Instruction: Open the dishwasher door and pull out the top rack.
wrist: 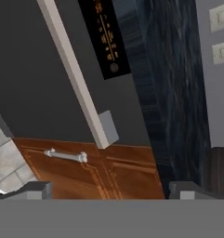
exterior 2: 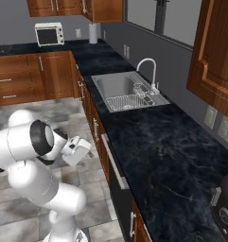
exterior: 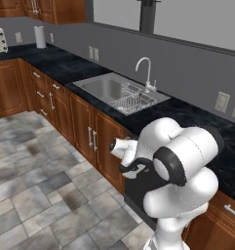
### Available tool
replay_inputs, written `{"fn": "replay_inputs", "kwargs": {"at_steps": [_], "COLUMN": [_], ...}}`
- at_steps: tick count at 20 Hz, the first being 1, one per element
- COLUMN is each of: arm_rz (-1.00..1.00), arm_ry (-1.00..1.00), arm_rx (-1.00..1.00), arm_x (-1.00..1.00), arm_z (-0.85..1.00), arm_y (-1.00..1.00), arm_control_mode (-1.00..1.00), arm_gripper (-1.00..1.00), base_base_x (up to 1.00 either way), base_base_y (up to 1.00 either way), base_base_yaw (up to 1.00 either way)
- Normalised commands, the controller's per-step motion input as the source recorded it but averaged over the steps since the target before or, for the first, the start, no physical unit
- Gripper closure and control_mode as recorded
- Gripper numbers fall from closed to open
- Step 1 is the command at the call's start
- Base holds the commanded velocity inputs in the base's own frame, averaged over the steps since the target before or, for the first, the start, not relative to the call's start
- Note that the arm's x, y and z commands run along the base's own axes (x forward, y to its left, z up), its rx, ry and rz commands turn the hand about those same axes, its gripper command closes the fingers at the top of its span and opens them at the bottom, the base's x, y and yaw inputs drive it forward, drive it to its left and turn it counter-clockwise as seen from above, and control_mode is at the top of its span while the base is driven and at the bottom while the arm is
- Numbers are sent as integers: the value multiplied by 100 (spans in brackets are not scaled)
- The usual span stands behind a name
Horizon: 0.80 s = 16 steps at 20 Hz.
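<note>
In my hand view, the dishwasher door (wrist: 43,83) fills the left and middle, shut flat in its frame, its long silver bar handle (wrist: 74,74) slanting across it down to an end bracket. A dark control strip with orange marks (wrist: 106,37) sits beside it, then the black marble counter (wrist: 174,83), then wall outlets (wrist: 220,35). Below the door lies a brown wooden cabinet door (wrist: 95,172) with a short silver pull. My claw (wrist: 106,190) hangs spread wide, holding nothing, near the handle but apart from it. From the right base view, my claw (exterior 2: 77,150) hovers left of the dark door (exterior 2: 116,189) under the counter.
</note>
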Motion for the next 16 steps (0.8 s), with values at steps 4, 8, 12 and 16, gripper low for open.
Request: {"fn": "replay_inputs", "kwargs": {"at_steps": [4,8,12,16], "arm_rz": [-2,-2,-3,-3], "arm_ry": [0,0,0,0], "arm_rx": [-4,-3,-2,-4], "arm_x": [8,16,27,25], "arm_z": [-27,-26,-25,-23], "arm_y": [-25,-22,-20,-12], "arm_control_mode": [-100,-100,-100,-100], "arm_gripper": [-100,-100,-100,-100], "base_base_x": [0,0,0,0], "base_base_y": [0,0,0,0], "base_base_yaw": [0,0,0,0]}}
